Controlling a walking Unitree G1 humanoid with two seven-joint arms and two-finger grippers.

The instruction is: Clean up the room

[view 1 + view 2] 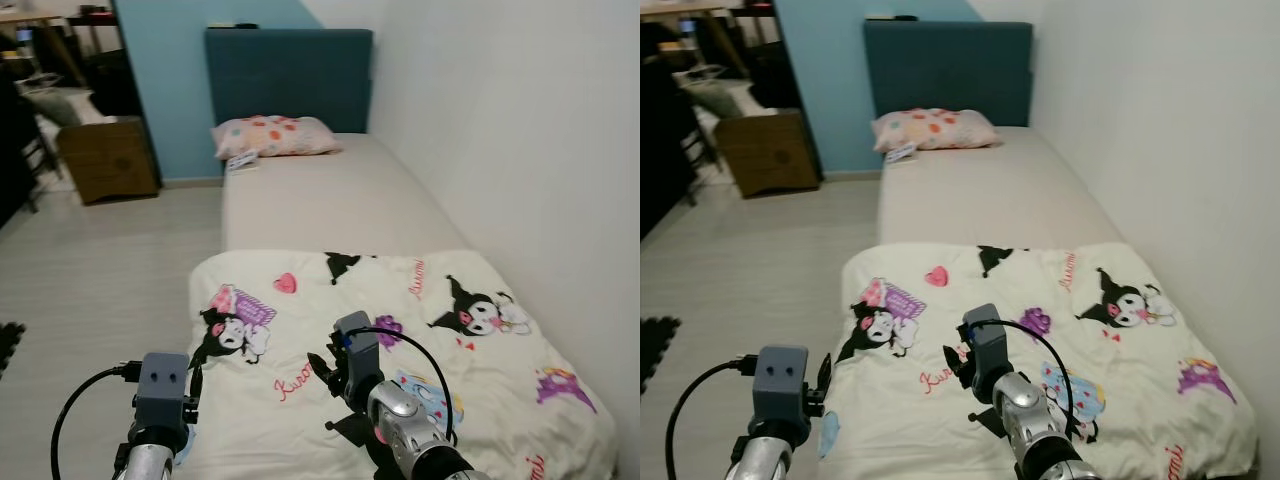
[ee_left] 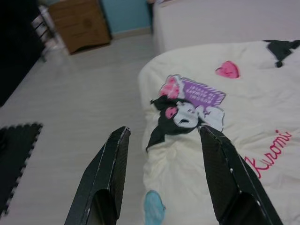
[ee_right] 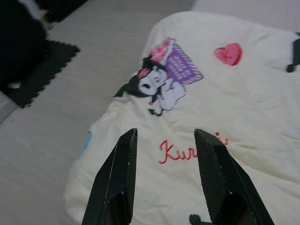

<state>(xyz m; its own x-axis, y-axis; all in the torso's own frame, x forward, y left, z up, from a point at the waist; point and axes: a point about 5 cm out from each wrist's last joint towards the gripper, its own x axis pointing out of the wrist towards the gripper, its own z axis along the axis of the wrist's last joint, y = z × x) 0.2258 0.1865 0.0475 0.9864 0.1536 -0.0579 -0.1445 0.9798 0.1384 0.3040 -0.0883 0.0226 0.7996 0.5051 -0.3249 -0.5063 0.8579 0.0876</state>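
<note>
At the far left lies pale plank floor (image 1: pixel 100 270), a broad open strip running from the black foam mat (image 2: pixel 18 159) back to a wooden cabinet (image 1: pixel 108 158) against the blue wall (image 1: pixel 170 80). The left gripper (image 2: pixel 161 140) hangs over the left edge of the bed, its jaws wide apart and holding nothing; one finger sits over bare floor, the other over the blanket's border. Between and just ahead of those jaws is the left edge of the cream cartoon blanket (image 1: pixel 400 300), where it drapes off the mattress (image 1: pixel 330 200) toward the floor; a black-and-pink character print lies just beyond the jaw tips.

The right gripper (image 3: pixel 164 154) hovers above the blanket further in from that edge, jaws also wide and empty, with red script lettering showing in the gap between them and the same character print ahead. The blanket's left edge curves away to the floor side of these jaws.

Ahead of both grippers the blanket ends in a wavy far edge, leaving bare mattress up to a spotted pillow (image 1: pixel 275 136) by the dark blue headboard (image 1: pixel 290 75). On the right the bed runs flush along the white wall (image 1: pixel 520 150), with no gap there.
</note>
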